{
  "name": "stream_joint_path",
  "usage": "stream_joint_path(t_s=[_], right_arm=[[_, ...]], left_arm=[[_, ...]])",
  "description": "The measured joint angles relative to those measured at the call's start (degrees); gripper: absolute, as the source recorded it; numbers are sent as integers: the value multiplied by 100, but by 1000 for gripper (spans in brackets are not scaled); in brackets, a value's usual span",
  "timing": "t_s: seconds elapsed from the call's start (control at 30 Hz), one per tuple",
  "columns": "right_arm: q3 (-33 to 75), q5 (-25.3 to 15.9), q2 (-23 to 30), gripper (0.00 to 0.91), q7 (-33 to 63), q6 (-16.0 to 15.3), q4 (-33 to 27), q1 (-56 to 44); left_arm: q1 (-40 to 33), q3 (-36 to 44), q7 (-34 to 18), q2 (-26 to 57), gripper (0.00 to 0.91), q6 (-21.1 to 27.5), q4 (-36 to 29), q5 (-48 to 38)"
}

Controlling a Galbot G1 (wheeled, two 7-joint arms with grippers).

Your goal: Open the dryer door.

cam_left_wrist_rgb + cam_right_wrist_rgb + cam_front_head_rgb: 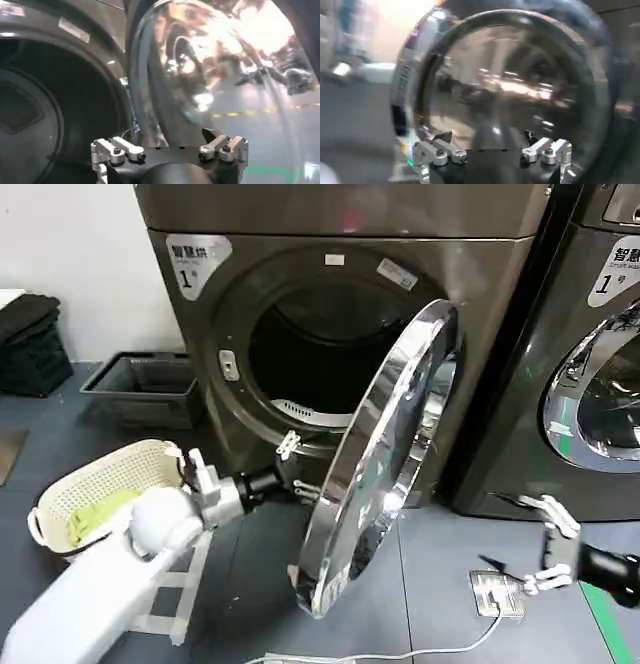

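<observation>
At centre of the head view, the dryer door (385,454) stands swung well open, at a slant, its chrome ring facing out and its lower rim hanging near the floor; the drum opening (310,349) behind it is exposed and dark. Door belongs to the bronze-grey dryer (340,244); front panel carries a grey badge (195,259) with Chinese characters and a "1", plus two small white stickers above the opening, text unreadable. Left gripper (290,459) sits at the door's inner side, just beside the rim below the opening; fingers spread apart, whether it touches the door I cannot tell. In the left wrist view the left gripper (170,150) shows both fingers apart, nothing between them, bowl glass (220,75) right ahead. Right gripper (548,544) hangs low to the right, well apart from the door, fingers spread, empty; the right wrist view has the right gripper (492,152) pointed at the door's outer chrome ring (415,75). Second, darker machine (600,354) stands just right of the dryer, its door closed, same kind of badge with "1". Two machines, two grippers. Floor (440,584) is blue-grey, with a white cable and small plate (497,594) on it. Left side: one cream laundry basket (110,489) with green cloth inside, one grey crate (145,389) against the white wall (80,264).
</observation>
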Motion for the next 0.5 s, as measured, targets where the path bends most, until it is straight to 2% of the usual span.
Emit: stream_joint_path(t_s=[0.2,0.27,0.4,0.5], right_arm=[[1031,-252,891,907,736,690,-423,-736],[1258,-342,1141,907,1045,821,-559,-848],[1687,-559,1544,907,1760,865,-842,-1029],[2017,-799,1775,907,2412,681,-1054,-1167]], left_arm=[[-70,220,-6,-122,907,-59,-9,18],[-113,296,-7,-154,907,-106,8,46],[-235,463,-40,-205,907,-194,88,102],[-329,580,-89,-262,907,-219,133,169]])
